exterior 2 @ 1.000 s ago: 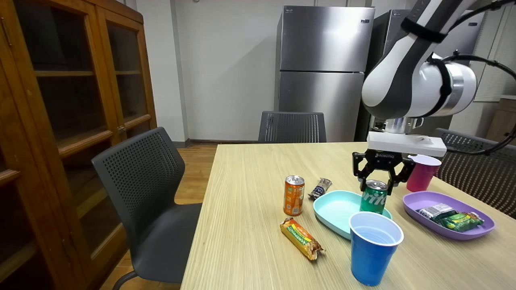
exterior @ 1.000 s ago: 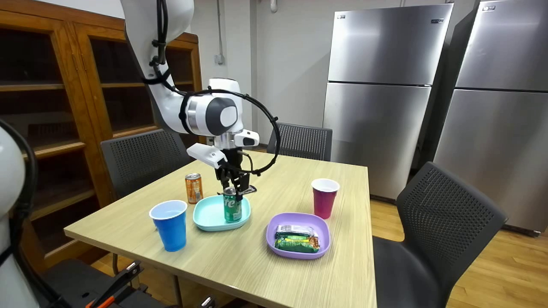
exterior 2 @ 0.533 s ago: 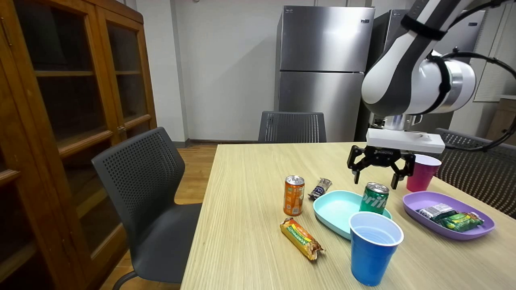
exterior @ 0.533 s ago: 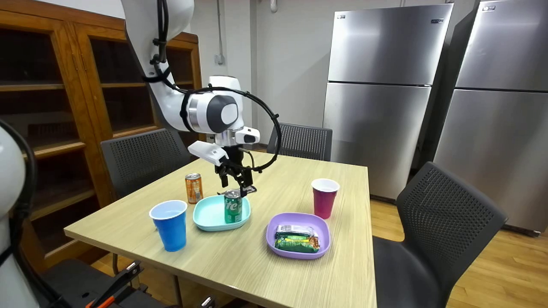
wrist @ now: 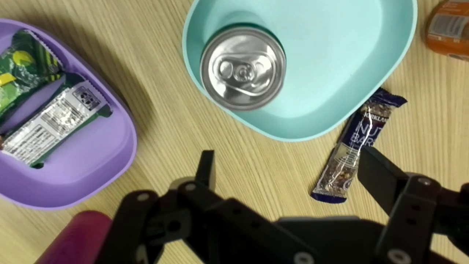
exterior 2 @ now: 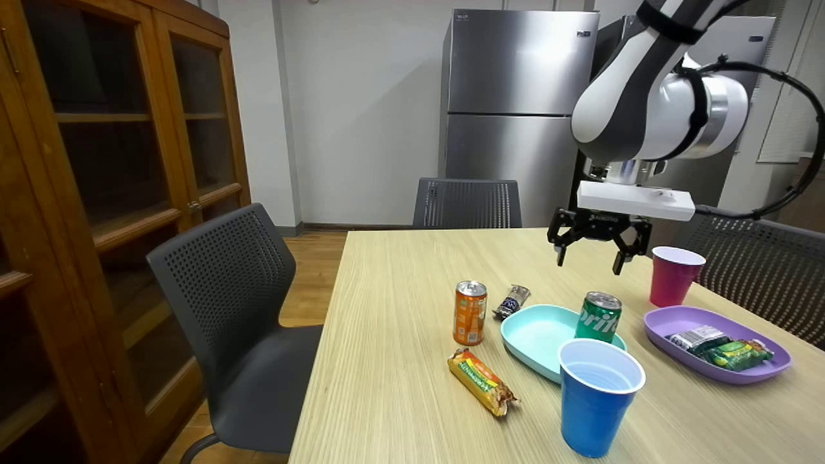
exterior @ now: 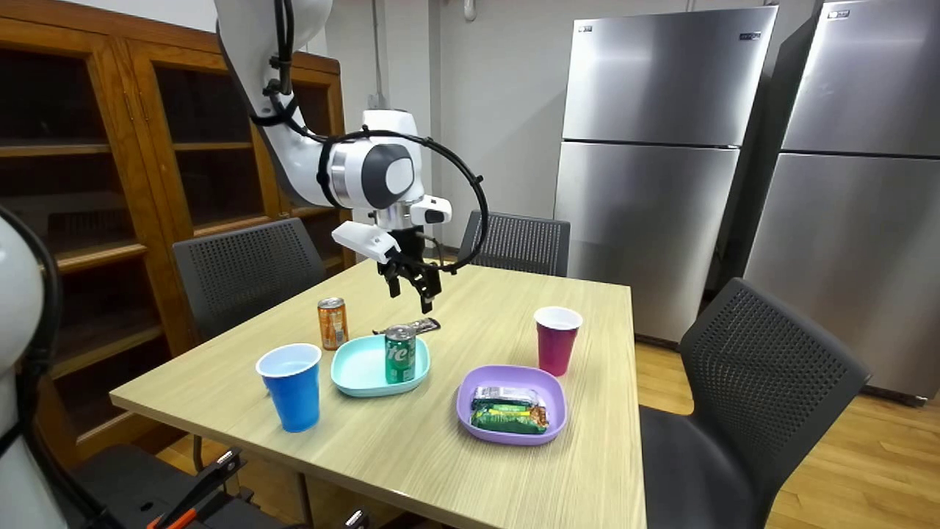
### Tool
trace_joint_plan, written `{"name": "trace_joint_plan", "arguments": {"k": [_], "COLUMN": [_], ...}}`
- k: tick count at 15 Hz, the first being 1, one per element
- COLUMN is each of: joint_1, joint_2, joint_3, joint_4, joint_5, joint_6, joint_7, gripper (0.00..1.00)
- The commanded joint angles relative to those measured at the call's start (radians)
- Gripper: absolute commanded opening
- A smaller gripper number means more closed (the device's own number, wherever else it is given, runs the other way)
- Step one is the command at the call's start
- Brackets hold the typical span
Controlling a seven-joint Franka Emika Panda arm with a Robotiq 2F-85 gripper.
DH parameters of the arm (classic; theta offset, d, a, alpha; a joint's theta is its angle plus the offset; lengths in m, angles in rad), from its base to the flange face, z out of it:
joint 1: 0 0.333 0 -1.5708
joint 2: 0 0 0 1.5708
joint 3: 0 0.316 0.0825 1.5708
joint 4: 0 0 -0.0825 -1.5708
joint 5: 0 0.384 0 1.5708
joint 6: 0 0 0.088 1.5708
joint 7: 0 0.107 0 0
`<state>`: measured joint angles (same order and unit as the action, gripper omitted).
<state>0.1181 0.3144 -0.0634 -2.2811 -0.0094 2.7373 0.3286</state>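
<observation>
My gripper (exterior: 411, 297) hangs above the table with its jaws spread wide and nothing between them. In the wrist view a nut bar (wrist: 346, 161) in a dark wrapper lies on the table below, partly covered by the right-hand finger (wrist: 381, 176); they look apart in height. A green Sprite can (exterior 2: 599, 317) stands upright in the teal plate (wrist: 329, 121), near its edge. The can sits below the gripper and clear of the fingers. An orange can (exterior 2: 470, 313) stands beside the plate in both exterior views, and only part of it shows in the wrist view.
A purple plate (exterior: 514, 439) holds snack packets (exterior: 510, 419). Behind it stands a magenta cup (exterior: 556, 345); a blue cup (exterior: 294, 397) is near the table's front edge. A yellow snack packet (exterior 2: 482, 383) lies on the table. Chairs (exterior: 778, 397) surround the table.
The jaws were close around the green can a second ago; they have opened and let it go. The gripper has since risen and drawn back from the can, which stays in the teal plate.
</observation>
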Motion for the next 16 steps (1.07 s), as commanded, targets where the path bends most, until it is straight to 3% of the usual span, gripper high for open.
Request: {"name": "trace_joint_plan", "arguments": {"k": [1, 6, 7, 16], "joint_1": [-0.013, -0.004, -0.001, -0.001], "joint_2": [0.012, 0.065, 0.034, 0.045], "joint_3": [0.023, 0.029, 0.017, 0.015], "joint_4": [0.072, 0.157, 0.102, 0.109], "joint_5": [0.030, 0.027, 0.013, 0.013], "joint_6": [-0.043, -0.055, -0.015, -0.014], "joint_7": [-0.016, -0.010, -0.004, -0.004], "gripper": [1.00, 1.00, 1.00, 1.00]}}
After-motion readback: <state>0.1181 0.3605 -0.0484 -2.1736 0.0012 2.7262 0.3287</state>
